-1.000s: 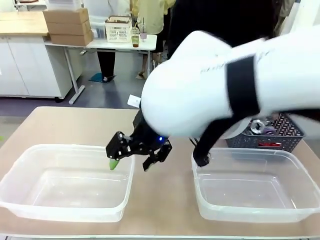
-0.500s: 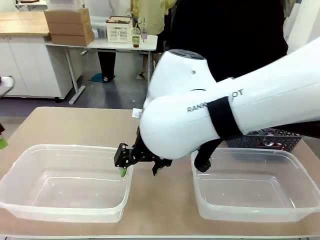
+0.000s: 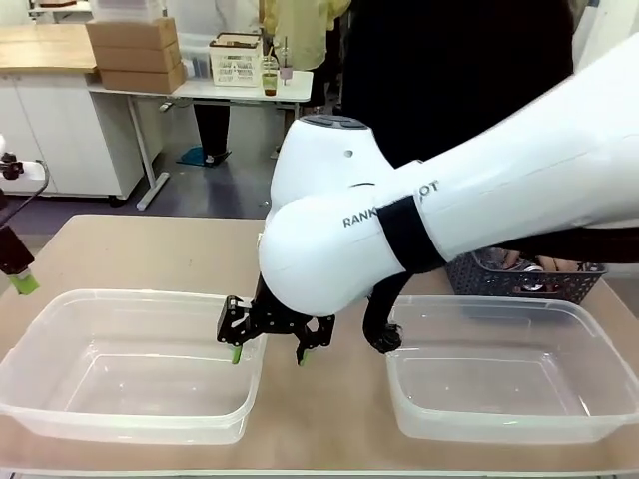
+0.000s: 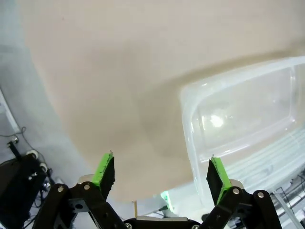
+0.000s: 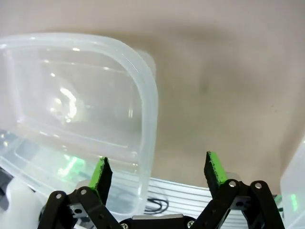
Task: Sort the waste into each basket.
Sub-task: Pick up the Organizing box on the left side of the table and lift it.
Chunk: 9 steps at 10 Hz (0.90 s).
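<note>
The right pincer [image 3: 269, 354] has sunk lower since a second ago and now hangs over the gap between the two clear plastic tubs, one green pad just over the rim of the left tub [image 3: 150, 294] at seven o'clock on the beige worktop [image 3: 150, 244]. Its jaws stay wide with nothing between them; the wrist view [image 5: 157, 164] shows that rim [image 5: 145, 95] beneath. The left pincer [image 3: 18, 274], absent a second ago, has come in at nine o'clock, also wide and bare [image 4: 161, 163]. The right tub [image 3: 519, 302] sits at five o'clock. The dark grey lattice basket [image 3: 569, 284] stands at two o'clock; its contents are hard to make out.
</note>
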Available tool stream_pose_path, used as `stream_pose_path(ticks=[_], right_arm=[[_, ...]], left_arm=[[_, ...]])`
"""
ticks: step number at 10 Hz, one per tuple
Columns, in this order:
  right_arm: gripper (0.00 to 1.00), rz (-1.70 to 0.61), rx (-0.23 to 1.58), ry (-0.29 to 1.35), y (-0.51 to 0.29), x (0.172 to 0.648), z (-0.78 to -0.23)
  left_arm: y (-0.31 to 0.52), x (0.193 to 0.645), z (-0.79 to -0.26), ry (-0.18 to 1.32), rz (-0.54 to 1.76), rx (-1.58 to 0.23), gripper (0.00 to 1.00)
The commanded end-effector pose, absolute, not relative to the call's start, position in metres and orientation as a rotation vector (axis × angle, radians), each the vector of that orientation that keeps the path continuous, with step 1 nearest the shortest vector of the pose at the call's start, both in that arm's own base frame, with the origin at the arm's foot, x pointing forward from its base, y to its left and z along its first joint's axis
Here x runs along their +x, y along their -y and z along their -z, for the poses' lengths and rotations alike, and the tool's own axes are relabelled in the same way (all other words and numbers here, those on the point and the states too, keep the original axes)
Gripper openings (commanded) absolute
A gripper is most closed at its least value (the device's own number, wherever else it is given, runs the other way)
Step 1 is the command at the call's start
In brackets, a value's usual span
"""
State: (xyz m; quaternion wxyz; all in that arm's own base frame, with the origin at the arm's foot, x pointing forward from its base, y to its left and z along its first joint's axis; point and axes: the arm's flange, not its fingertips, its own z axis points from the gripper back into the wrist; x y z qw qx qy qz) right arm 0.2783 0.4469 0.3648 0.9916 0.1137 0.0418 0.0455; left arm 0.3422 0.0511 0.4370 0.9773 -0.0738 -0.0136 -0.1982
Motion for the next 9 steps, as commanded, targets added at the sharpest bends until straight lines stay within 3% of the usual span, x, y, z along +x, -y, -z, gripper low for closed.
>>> stream_pose_path(ticks=[1, 5, 9], right_arm=[[1.0, -0.044, 0.17, -0.094, -0.469, 0.284, -0.369], [1.0, -0.03, 0.152, -0.092, -0.472, 0.291, -0.372], [1.0, -0.035, 0.137, -0.098, -0.476, 0.289, -0.372]], left_arm=[[-0.031, 0.278, -0.373, -0.007, 0.399, -0.15, 1.0], [-0.026, 0.253, -0.345, -0.162, 0.443, -0.221, 1.0], [0.0, 0.244, -0.322, -0.16, 0.488, -0.305, 1.0]])
